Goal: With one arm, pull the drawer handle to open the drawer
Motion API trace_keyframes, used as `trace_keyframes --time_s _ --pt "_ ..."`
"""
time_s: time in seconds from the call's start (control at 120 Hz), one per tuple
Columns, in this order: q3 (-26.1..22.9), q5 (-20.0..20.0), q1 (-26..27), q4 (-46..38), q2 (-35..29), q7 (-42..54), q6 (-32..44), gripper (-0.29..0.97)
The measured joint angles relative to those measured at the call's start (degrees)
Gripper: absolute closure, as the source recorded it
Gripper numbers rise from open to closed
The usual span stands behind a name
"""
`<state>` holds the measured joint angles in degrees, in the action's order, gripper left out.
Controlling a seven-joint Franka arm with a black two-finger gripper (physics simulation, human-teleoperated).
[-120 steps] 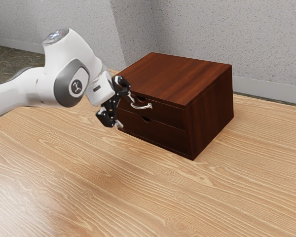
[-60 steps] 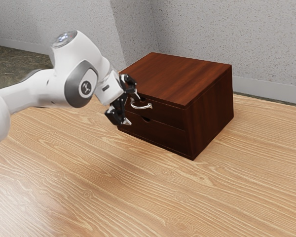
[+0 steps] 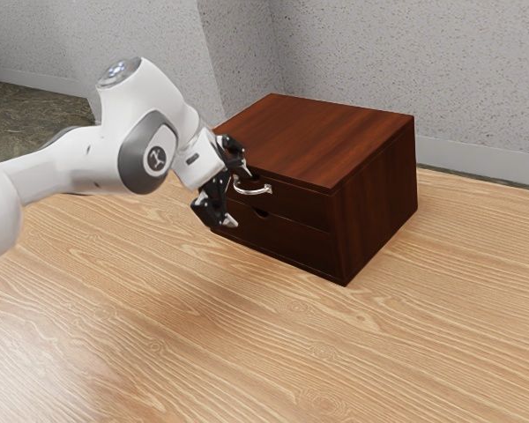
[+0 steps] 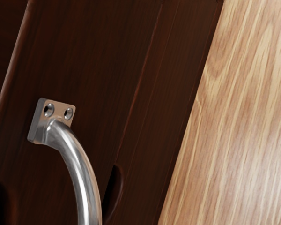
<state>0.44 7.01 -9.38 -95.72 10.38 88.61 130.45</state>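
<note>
A dark wooden cabinet [image 3: 322,141] with two drawers stands on the table. The upper drawer [image 3: 286,201] looks flush with the cabinet front and carries a curved silver handle [image 3: 252,188]. My black gripper [image 3: 227,184] is open at the handle's end nearer the exterior view's left. One finger is above the bar and one below, and neither presses on it. In the wrist view the handle [image 4: 77,168] arcs out close under my hand from its screwed mounting plate [image 4: 53,117]. The lower drawer's finger notch [image 4: 113,190] lies just beside the handle.
The cabinet rests on a light wooden table [image 3: 247,335] with wide bare room in front and toward the exterior view's right. A grey speckled wall [image 3: 441,62] runs behind. The table's surface [image 4: 243,140] lies past the drawer fronts in the wrist view.
My arm has moved toward the exterior view's right, bringing the open gripper up to the drawer front and around the handle's end. The drawer has not moved.
</note>
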Motion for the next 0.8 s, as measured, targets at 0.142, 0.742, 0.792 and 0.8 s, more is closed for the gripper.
trace_keyframes --time_s 0.142,0.742,0.792,0.8 --pt "-0.06 0.04 0.56 -0.03 -0.27 -0.51 -0.04 -0.16" --pt "-0.01 0.29 1.02 -1.42 -0.71 -1.18 -0.22 -0.01" --pt "0.01 0.26 1.02 -1.42 -0.69 -1.10 -0.36 -0.01" --pt "0.01 0.26 1.02 -1.42 -0.69 -1.09 -0.38 -0.01"
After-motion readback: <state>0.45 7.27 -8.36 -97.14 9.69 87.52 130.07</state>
